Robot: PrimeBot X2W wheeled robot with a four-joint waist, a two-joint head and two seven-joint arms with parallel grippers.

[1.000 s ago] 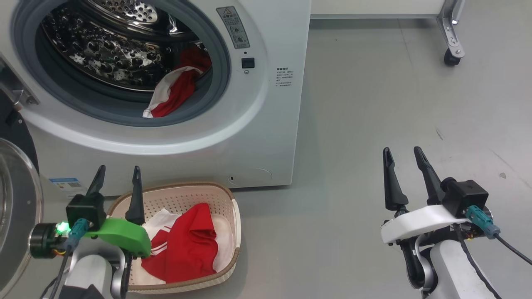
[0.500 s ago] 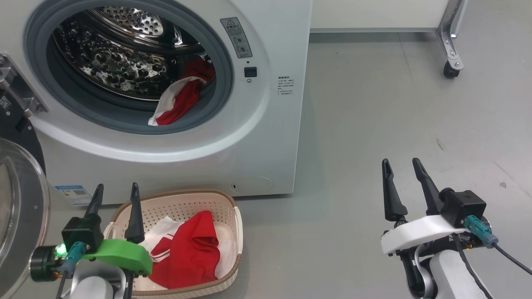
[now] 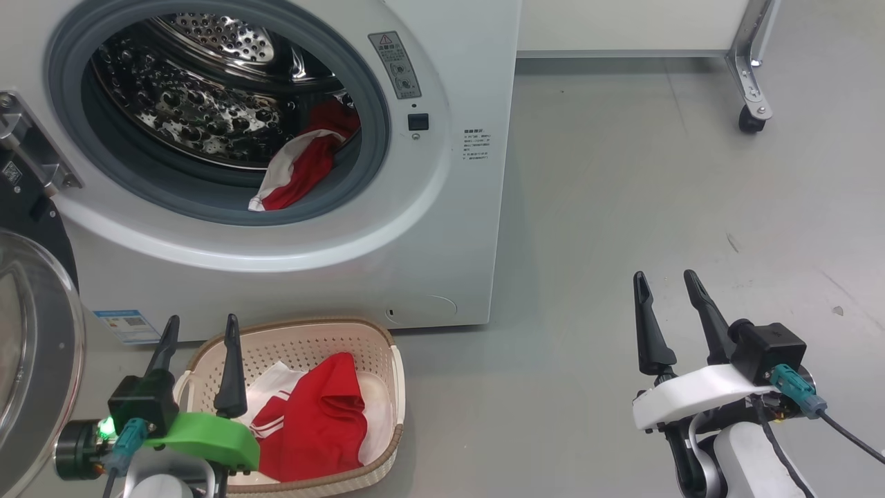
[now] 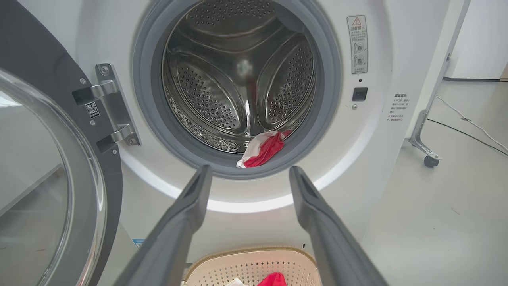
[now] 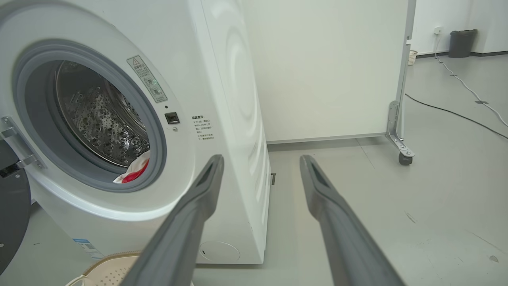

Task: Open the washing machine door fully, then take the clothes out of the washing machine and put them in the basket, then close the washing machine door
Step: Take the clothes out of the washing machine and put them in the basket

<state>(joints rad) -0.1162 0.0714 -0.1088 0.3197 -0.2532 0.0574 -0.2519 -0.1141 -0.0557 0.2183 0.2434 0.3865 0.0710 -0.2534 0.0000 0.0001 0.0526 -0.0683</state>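
Slanting lengthwise from drum [image 3: 193,104] down to gasket [image 3: 207,207], red clothes [image 3: 297,173]

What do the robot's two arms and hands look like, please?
Each hand has two long, tapered dark fingers, a black box and a teal cable connector. The left hand has a bright green bracket and green light; the right hand, a white bracket.

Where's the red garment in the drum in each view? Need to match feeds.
Head view: red garment at the porthole's lower right.
Left wrist view: garment near centre, at the porthole's bottom.
Right wrist view: garment left of centre, porthole's lower right.
Shared landmark: black latch socket right of the porthole.
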